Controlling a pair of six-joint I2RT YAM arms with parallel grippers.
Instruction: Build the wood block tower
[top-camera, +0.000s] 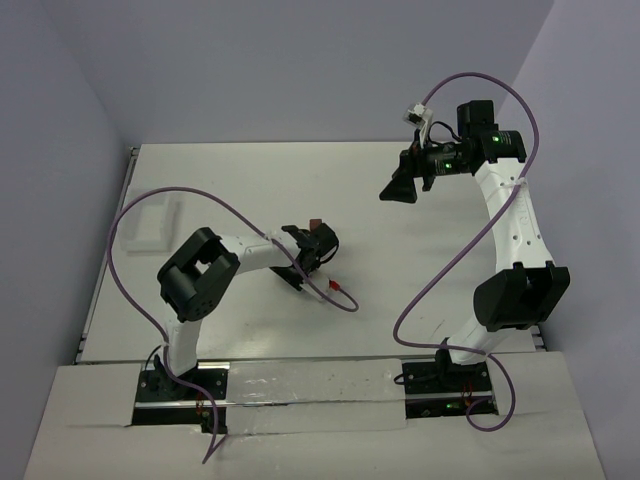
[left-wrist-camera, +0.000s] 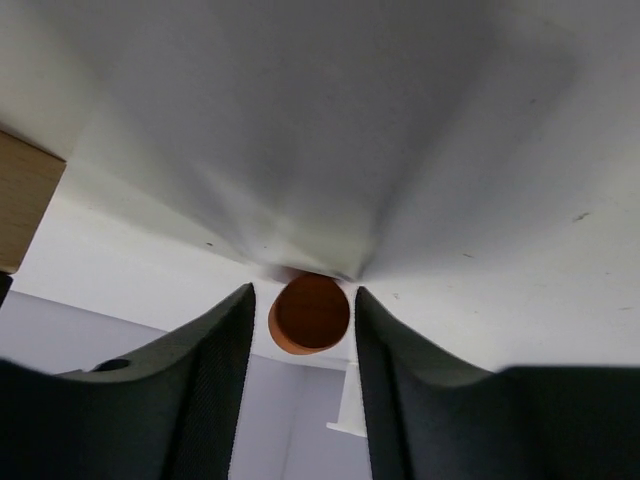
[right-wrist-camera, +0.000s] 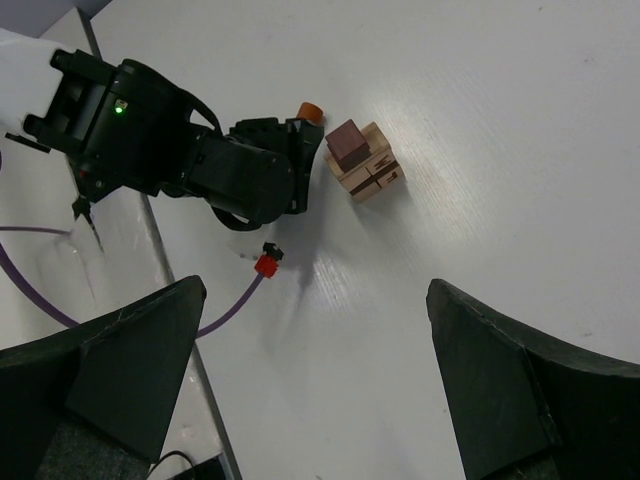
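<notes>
The left gripper (left-wrist-camera: 302, 292) is low over the white table (top-camera: 250, 180), its two dark fingers (left-wrist-camera: 215, 380) partly parted on either side of a round orange-brown piece (left-wrist-camera: 310, 315). In the left wrist view a thin sliver of gap shows on each side of the piece, so the jaws bracket it without visibly clamping it. Whether the piece rests on the table cannot be told. At the left edge of that view is the flat face of a tan wooden block (left-wrist-camera: 20, 200).

Seen from the right wrist, the round piece pokes out at the tip of the left gripper. Just beside it stands the tower (right-wrist-camera: 362, 168), a short, compact stack of pale tan blocks topped by a dark brown cube (right-wrist-camera: 348, 143). It is upright near the middle of the table and close against the left fingertips.

A purple cable (top-camera: 345, 303) with a red connector (right-wrist-camera: 265, 264) runs above the table along the left arm.

The right gripper (top-camera: 397, 190) is well apart from all this, raised above the far right of the table, jaws spread wide and holding nothing
</notes>
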